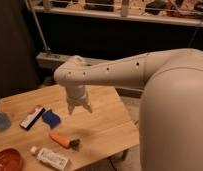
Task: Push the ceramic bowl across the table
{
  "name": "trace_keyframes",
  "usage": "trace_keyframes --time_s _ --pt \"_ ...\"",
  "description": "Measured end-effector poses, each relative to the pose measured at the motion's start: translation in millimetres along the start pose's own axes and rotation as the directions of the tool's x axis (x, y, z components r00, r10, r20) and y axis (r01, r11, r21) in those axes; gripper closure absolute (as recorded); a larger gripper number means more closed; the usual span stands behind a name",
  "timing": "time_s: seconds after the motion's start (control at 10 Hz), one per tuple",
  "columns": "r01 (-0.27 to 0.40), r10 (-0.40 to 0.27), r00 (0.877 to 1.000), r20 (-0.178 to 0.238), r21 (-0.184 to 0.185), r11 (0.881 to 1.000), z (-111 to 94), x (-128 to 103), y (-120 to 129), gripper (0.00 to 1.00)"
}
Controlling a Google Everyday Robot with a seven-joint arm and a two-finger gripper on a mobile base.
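The ceramic bowl (7,160) is a shallow red-orange dish at the near left corner of the light wooden table (102,125), partly cut by the frame edge. My gripper (79,108) hangs from the white arm above the table's middle, well right of and beyond the bowl, with its two fingers spread apart and nothing between them. It touches neither the bowl nor any other object.
An orange carrot-like piece (62,140) and a white tube (49,157) lie between gripper and bowl. A dark blue object (51,119) and a white-and-black box (32,117) sit left of the gripper. A pale blue thing (1,121) is at the left edge.
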Motion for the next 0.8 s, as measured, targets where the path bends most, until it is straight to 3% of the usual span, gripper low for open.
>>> trace_keyframes --time_s 0.5,0.8 --pt "0.109 -0.115 0.991 0.065 0.092 0.99 1 3 32 0.35" --pt "0.229 -0.238 0.97 0.051 0.135 0.964 15 22 76 0.35"
